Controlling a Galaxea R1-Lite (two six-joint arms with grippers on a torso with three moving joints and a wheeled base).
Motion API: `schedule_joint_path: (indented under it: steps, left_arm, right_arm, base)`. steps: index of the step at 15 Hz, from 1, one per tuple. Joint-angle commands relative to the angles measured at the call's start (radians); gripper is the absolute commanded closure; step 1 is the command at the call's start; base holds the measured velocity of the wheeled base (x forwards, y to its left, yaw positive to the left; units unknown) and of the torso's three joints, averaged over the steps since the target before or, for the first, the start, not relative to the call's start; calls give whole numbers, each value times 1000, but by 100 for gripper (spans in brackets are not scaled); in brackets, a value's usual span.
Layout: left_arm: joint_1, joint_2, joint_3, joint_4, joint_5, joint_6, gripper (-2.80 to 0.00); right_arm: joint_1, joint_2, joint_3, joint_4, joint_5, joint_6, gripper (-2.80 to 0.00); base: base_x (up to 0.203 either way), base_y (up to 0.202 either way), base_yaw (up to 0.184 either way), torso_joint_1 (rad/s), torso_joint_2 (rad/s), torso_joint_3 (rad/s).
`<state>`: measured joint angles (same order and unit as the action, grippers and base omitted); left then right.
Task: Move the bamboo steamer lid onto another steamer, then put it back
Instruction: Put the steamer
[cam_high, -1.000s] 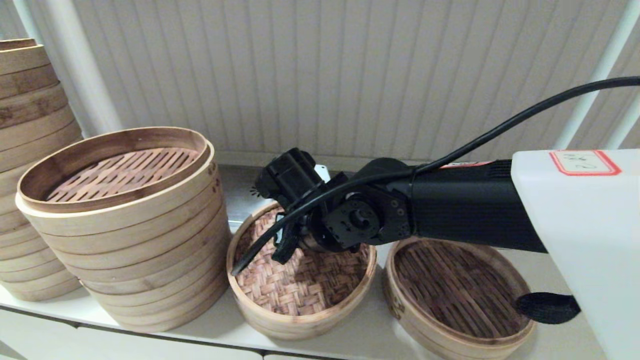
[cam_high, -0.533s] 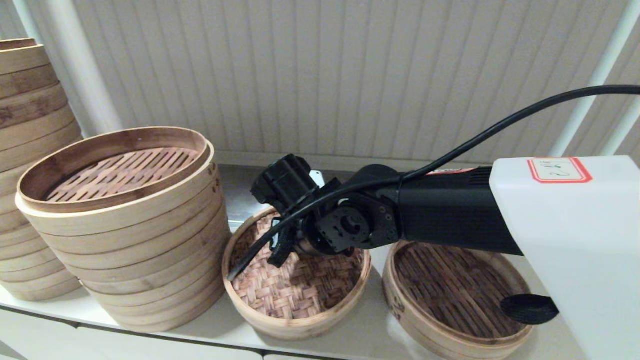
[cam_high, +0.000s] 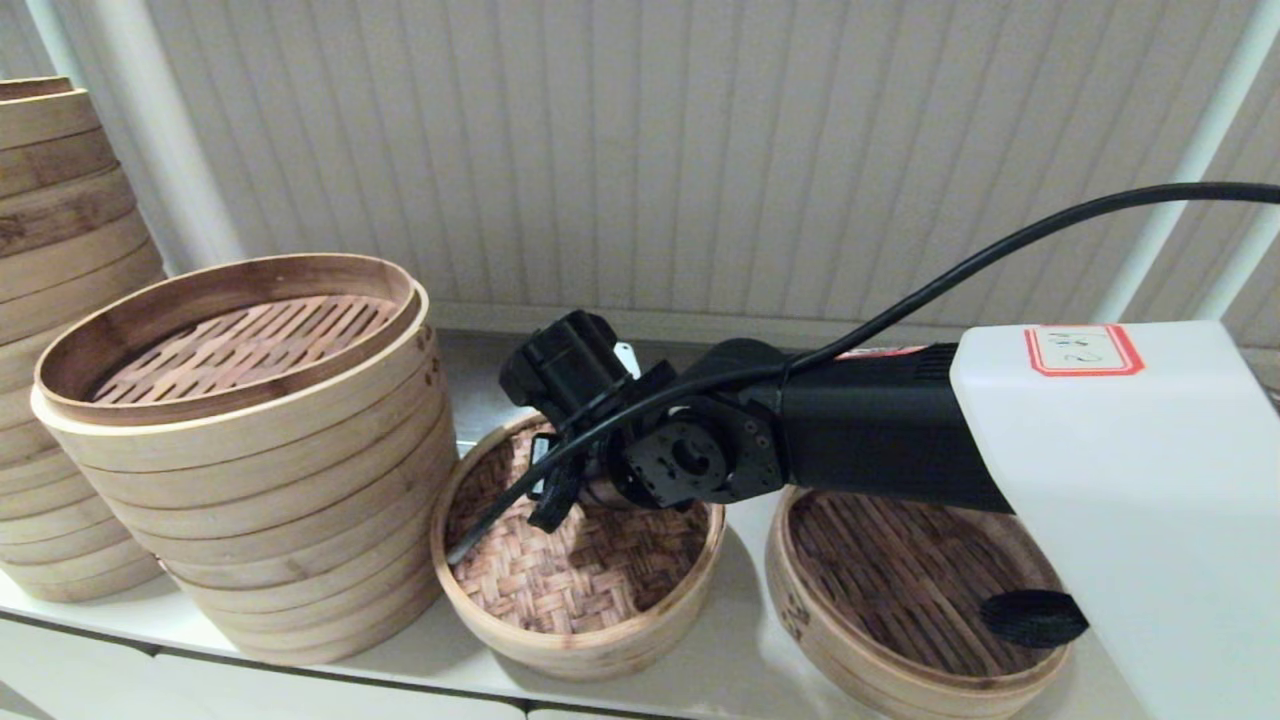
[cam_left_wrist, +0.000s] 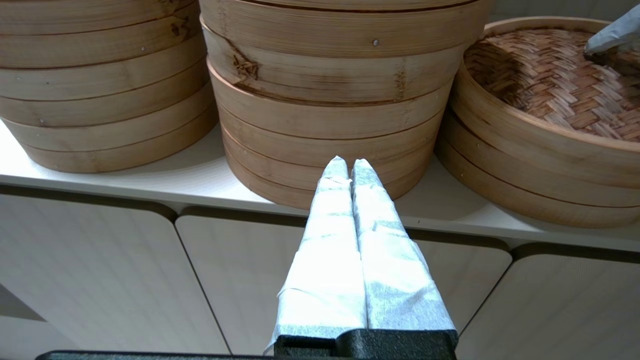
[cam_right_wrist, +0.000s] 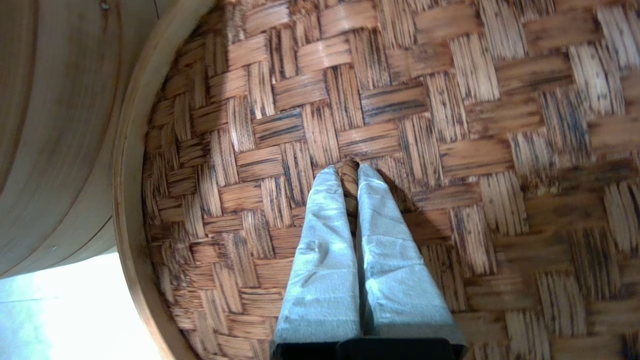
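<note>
The bamboo steamer lid (cam_high: 578, 560) lies hollow side up in the middle of the shelf, its herringbone weave (cam_right_wrist: 425, 100) showing inside the pale hoop. My right gripper (cam_high: 553, 497) reaches down into it, shut (cam_right_wrist: 349, 172) on a small woven loop at the panel's centre. From the left wrist view the lid (cam_left_wrist: 550, 80) shows pale rings under its rim. I cannot tell whether a basket sits beneath it. The steamer with the white liner is hidden. My left gripper (cam_left_wrist: 350, 162) hangs shut and empty in front of the shelf edge, below the tall stack.
A tall stack of pale tiers (cam_high: 240, 450) stands just left of the lid, with a taller stack (cam_high: 60, 300) at the far left. A low basket with a dark slatted floor (cam_high: 915, 590) sits to the right. Cabinet doors (cam_left_wrist: 100, 275) lie under the white shelf (cam_high: 720, 670).
My right gripper and the lid have shifted left together, closing the gap to the tall stack and widening the gap to the slatted basket.
</note>
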<state>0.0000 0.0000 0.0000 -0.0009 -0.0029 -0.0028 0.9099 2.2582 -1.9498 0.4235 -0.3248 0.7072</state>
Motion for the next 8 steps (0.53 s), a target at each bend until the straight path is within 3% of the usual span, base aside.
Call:
schedule_joint_path:
  steps: [1,8]
  left_arm:
    - [0,0,0,-1,0,0,0]
    - [0,0,0,-1,-2,0,0]
  right_arm:
    - [-3,9,0,-2,-2,-2,0]
    - [-11,15,0,-2,-2,-5,0]
  base:
    - [0,0,0,0,0,0]
    - [0,0,0,0,0,0]
